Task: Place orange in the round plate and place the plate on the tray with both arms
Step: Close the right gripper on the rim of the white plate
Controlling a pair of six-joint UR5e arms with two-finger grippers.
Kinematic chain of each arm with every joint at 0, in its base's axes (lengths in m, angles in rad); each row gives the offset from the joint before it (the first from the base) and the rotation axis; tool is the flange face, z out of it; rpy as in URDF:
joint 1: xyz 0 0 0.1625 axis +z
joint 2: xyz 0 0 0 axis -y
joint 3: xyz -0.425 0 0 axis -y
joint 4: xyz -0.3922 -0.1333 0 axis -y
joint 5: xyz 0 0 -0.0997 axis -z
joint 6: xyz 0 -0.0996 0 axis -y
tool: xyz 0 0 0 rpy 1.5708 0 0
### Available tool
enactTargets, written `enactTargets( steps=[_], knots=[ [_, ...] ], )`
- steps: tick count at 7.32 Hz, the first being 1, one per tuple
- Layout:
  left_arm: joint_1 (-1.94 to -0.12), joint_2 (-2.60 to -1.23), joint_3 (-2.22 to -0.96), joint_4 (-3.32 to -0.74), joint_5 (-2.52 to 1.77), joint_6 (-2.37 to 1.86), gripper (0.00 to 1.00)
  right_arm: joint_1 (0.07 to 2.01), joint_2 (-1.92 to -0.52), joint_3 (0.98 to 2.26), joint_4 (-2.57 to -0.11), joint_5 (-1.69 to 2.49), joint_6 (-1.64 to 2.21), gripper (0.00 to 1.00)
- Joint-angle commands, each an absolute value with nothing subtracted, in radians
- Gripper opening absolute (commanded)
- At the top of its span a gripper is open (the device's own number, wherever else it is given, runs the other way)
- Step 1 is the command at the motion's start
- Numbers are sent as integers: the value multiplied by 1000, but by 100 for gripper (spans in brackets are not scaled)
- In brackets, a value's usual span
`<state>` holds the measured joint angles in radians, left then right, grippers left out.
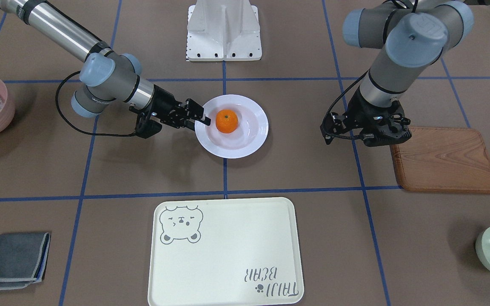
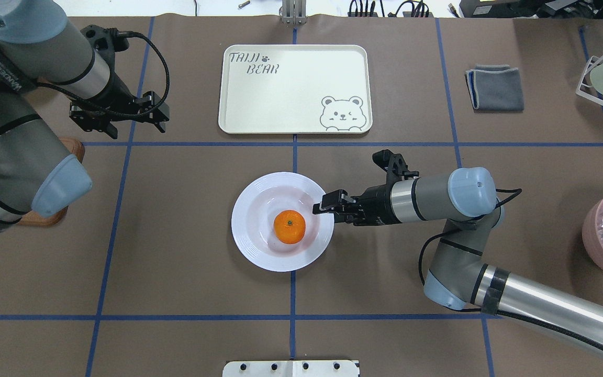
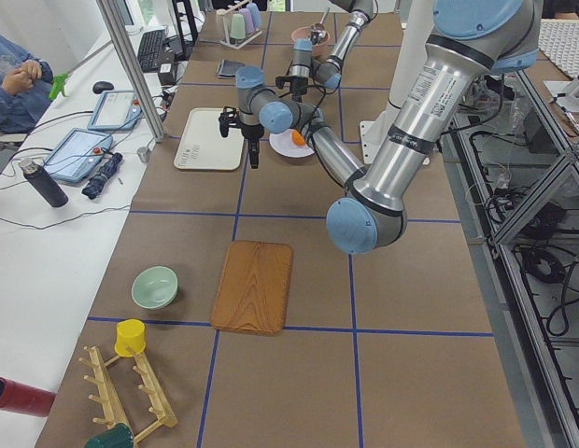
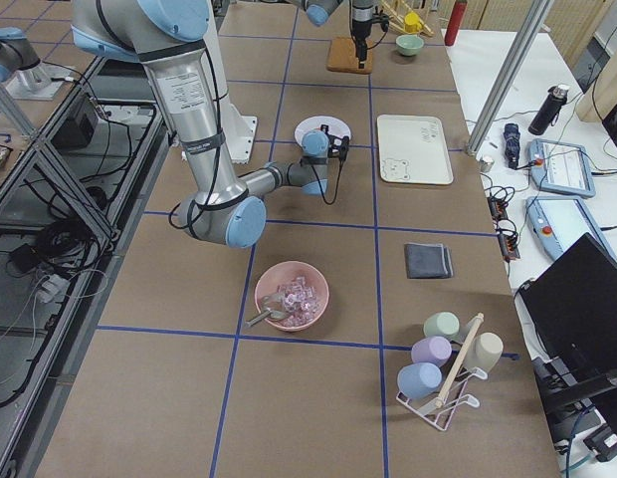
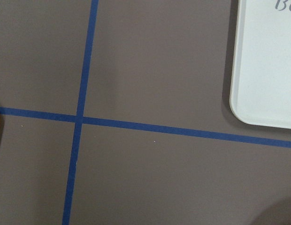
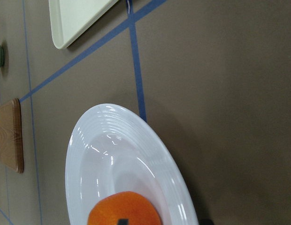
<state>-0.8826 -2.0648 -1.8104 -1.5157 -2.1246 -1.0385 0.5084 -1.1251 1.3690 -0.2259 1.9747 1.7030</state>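
Overhead exterior view: the right gripper (image 2: 318,208) slants down with its tips at the right side of the round plate (image 2: 246,246). Its jaws look parted, one tip inside the rim and one outside. It looks to grip nothing, though the right wrist view catches only the very ends of the fingers.

The left gripper (image 2: 136,123) points down over bare table (image 2: 176,235), jaws seemingly spread and empty. It is well apart from the plate, between the wooden board (image 1: 445,161) and the tray (image 2: 291,94).

The orange (image 2: 289,226) sits in the plate's sunken centre, so I judge the first half of the task done. The step in hand is taking hold of the plate with both arms.

- Next, the right jaws need to close on the rim.
- The left gripper has to come across to the opposite rim and close there too.
- Then both should lift together and level, or the orange may roll, and carry the plate away from the robot.

The plate stands upright, mouth up, in the middle of the table. The tray lies beyond it toward the far edge.

The orange's stem dot faces up. Neither it nor the plate has a long axis. The tray's long axis runs across the table, parallel to the far edge, with the lettering at its far left corner.
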Motion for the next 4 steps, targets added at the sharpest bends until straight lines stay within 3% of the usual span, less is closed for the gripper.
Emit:
enactTargets(
  steps=[1,2,4],
  knots=[
    [-885,-2065,-1813,-1514,-2125,-1039,98,506,-1123,1368,-222,1977,1704,51],
    [-885,-2065,-1819,-1511,-2125,-1039,98,503,-1124,1368,-222,1976,1704,48],
    [-888,-2065,-1825,-1509,-2125,-1039,98,502,-1123,1370,-222,1977,1704,13]
  ],
)
